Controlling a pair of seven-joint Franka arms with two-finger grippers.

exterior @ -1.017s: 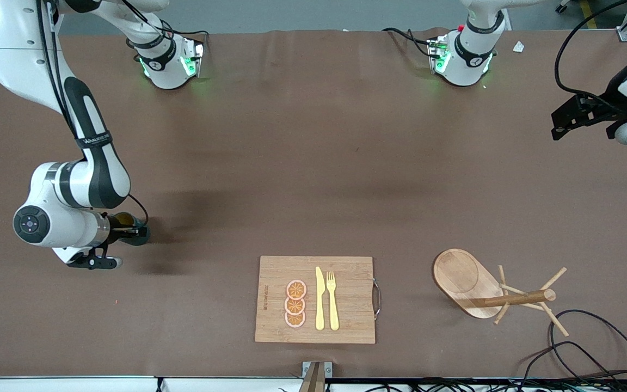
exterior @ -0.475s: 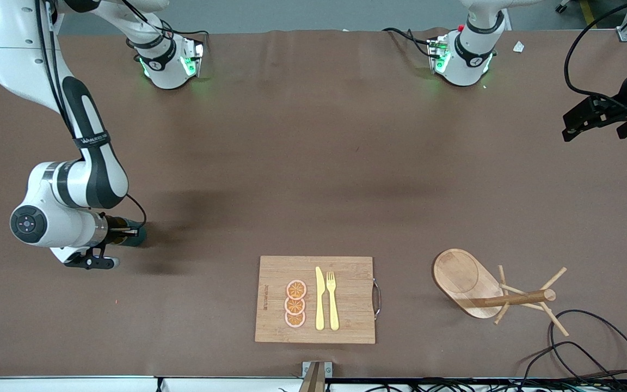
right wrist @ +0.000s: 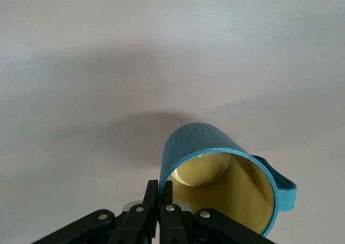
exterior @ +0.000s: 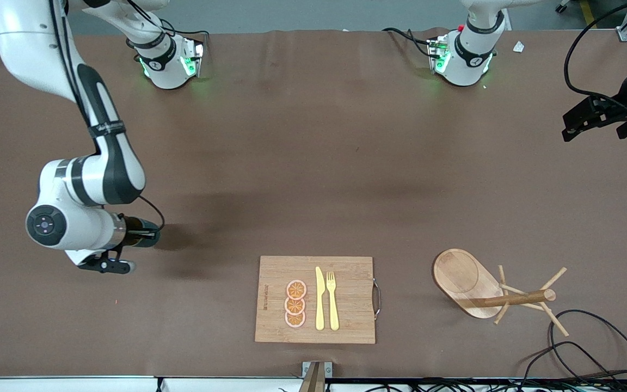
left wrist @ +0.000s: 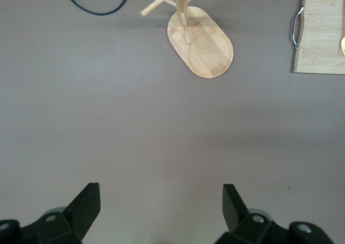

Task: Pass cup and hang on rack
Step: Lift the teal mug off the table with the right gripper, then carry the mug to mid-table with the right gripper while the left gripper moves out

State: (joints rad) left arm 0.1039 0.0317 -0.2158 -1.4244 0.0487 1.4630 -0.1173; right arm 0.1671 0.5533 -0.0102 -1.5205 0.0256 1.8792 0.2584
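Observation:
The teal cup (right wrist: pixel 215 168) with a yellowish inside and one teal handle is pinched by its rim in my right gripper (right wrist: pixel 159 193). In the front view the cup (exterior: pixel 147 236) shows just past the right wrist, above the table at the right arm's end. The wooden rack (exterior: pixel 487 288) stands near the front edge toward the left arm's end; it also shows in the left wrist view (left wrist: pixel 199 39). My left gripper (exterior: pixel 580 121) is open and empty, held high at the left arm's end of the table; its fingers (left wrist: pixel 86 206) are spread wide in the left wrist view.
A bamboo cutting board (exterior: pixel 316 299) with orange slices, a yellow knife and a fork lies near the front edge at mid table. Black cables (exterior: pixel 580 348) loop beside the rack.
My right arm has shifted with the cup toward the middle of the table and a little toward the front camera. The left gripper stayed put over the last half second.

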